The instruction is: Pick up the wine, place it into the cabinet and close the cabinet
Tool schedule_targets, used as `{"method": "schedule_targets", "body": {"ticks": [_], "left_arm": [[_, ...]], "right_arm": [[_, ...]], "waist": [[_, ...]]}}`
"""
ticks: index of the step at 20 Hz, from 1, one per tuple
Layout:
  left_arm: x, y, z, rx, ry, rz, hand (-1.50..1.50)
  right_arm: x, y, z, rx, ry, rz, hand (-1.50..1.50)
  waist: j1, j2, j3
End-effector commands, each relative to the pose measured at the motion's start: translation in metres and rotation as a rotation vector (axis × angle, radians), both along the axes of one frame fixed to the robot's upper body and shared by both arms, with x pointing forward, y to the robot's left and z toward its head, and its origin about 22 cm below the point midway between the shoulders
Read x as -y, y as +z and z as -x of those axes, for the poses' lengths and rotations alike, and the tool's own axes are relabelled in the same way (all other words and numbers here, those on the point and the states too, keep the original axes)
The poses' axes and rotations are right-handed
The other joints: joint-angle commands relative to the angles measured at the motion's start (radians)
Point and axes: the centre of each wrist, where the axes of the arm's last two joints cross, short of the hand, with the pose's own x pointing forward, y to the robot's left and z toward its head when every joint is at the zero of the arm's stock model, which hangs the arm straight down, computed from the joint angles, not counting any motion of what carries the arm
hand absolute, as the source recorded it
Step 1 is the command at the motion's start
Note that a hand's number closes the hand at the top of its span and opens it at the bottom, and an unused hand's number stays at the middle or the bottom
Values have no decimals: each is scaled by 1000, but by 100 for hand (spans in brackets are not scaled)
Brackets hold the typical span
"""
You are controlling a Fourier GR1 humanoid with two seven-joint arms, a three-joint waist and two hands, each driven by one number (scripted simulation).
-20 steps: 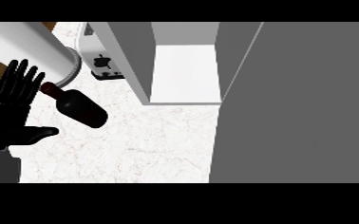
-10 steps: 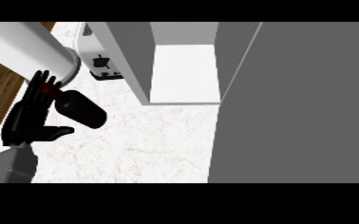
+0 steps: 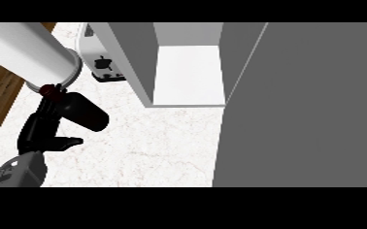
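- The wine [image 3: 80, 113] lies on the pale marbled surface [image 3: 158, 145] at the view's left, a dark bottle with its red-capped neck pointing up-left toward a large white cylinder [image 3: 36, 53]
- The left hand [image 3: 44, 126] is right beside the wine, its fingers [image 3: 49, 107] reaching up along the bottle's left side near the neck and its thumb [image 3: 66, 142] jutting out below the body; the hand reads as relaxed rather than wrapped round the bottle, and whether it touches the glass cannot be told
- The right hand does not show in the head view
- The cabinet [image 3: 188, 68] stands open well to the right of the wine, its white floor bare, with the grey door [image 3: 294, 106] swung out toward the viewer along the right side
- A toaster [image 3: 104, 65] sits between the white cylinder and the cabinet's left wall
- Handling, as a judgement: a glass bottle is stiff, smooth and fairly heavy for its size, likely to roll while it lies on its side, and breakable if knocked against the cabinet wall
- The best hold is probably round the wide body near its middle, fingers on one side and thumb opposite; the thin neck would let the weight swing
- The pick-up is not yet done
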Motion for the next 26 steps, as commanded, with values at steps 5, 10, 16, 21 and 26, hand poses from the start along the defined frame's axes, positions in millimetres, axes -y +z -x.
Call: {"method": "schedule_targets", "body": {"ticks": [5,10,16,21,26], "left_arm": [[10,-36,11,-25,-25,27,-150],[20,-43,9,-45,-11,122,-150],[29,-54,17,-40,-54,178,-150],[21,-47,14,-9,-77,190,-150],[33,-41,-4,11,-71,180,-150]], "right_arm": [[9,-5,12,29,37,-33,-150],[-3,-1,7,25,41,-31,-150],[0,6,16,33,58,-16,-150],[-2,9,21,30,59,-20,-150],[-3,-2,1,26,53,-27,-150]], "waist": [[-11,4,-1],[-13,5,-2],[-17,5,-2],[-14,3,-2],[-16,8,-2]]}}
